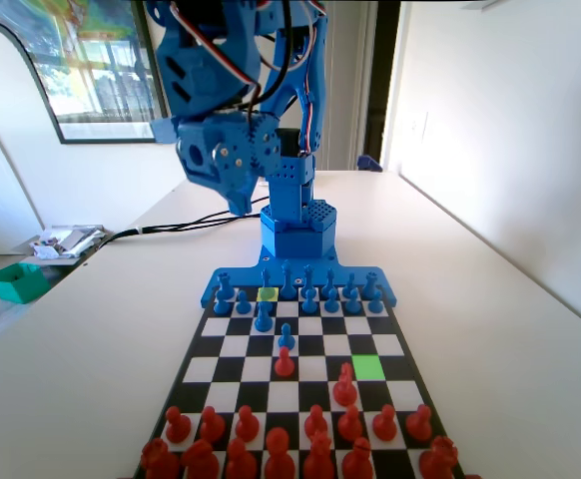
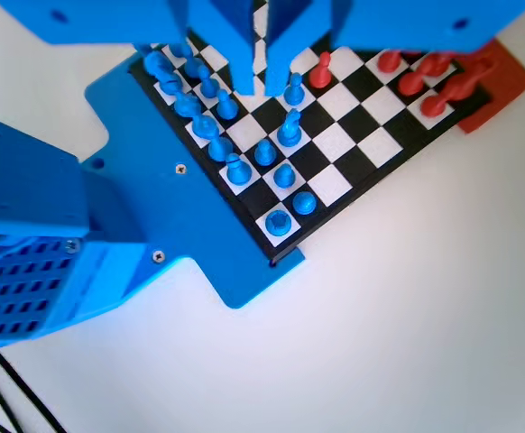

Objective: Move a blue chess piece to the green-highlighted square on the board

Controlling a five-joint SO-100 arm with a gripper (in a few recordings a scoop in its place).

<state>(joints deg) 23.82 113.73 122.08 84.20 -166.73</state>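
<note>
In the fixed view your gripper (image 1: 239, 205) hung high at eleven o'clock from the board (image 1: 199, 344), above the table. In the wrist view its jaws stood slightly parted with nothing between them. The advanced blue chess piece (image 1: 287, 336) stood mid-board. The green-highlighted square (image 1: 367, 367) lay bare at four o'clock from it.

Board layout, fixed view

The board (image 1: 300, 371) lies on the table (image 1: 510, 329); the green-highlighted square (image 1: 367, 367) sits right of centre, nearer the front rows.
</note>
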